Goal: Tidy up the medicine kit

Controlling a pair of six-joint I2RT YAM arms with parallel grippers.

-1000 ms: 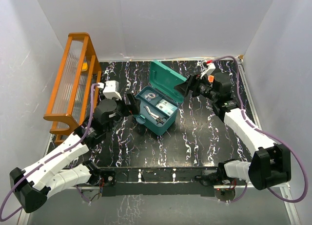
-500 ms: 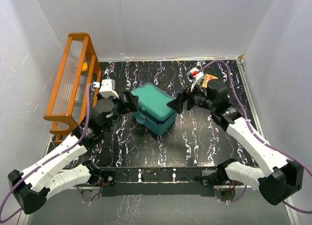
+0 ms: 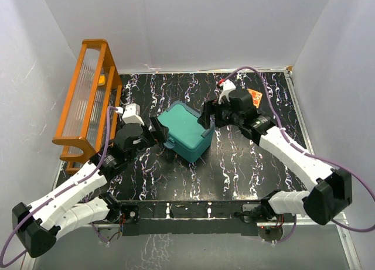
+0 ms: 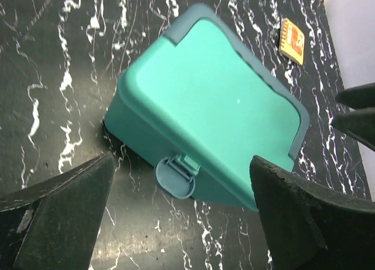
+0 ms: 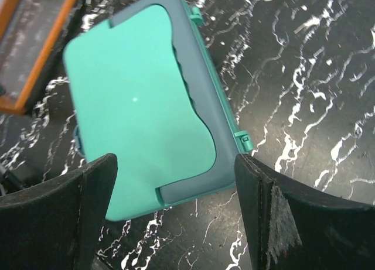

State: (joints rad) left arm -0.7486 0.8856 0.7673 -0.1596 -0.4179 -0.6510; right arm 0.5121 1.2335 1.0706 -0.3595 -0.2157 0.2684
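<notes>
The medicine kit [image 3: 186,131], a teal-green box, lies on the black marbled table with its lid down. Its round front latch [image 4: 176,176] hangs unfastened toward my left gripper [image 3: 158,131]. That gripper stands open just left of the box, fingers apart with the latch in view between them [image 4: 181,223]. My right gripper [image 3: 207,115] is open at the box's far right corner, just above the lid's hinge edge. In the right wrist view the lid [image 5: 137,100] fills the space ahead of the open fingers [image 5: 176,223], which hold nothing. The inside of the box is hidden.
An orange wooden rack [image 3: 88,97] stands along the table's left edge, close to my left arm. A small orange packet [image 3: 253,96] lies at the back right, also seen in the left wrist view as the packet [image 4: 292,38]. White walls enclose the table.
The kit's lid has gone from standing open to lying shut. My right gripper moved left and toward the box behind it. My left gripper stayed near the latch side.
</notes>
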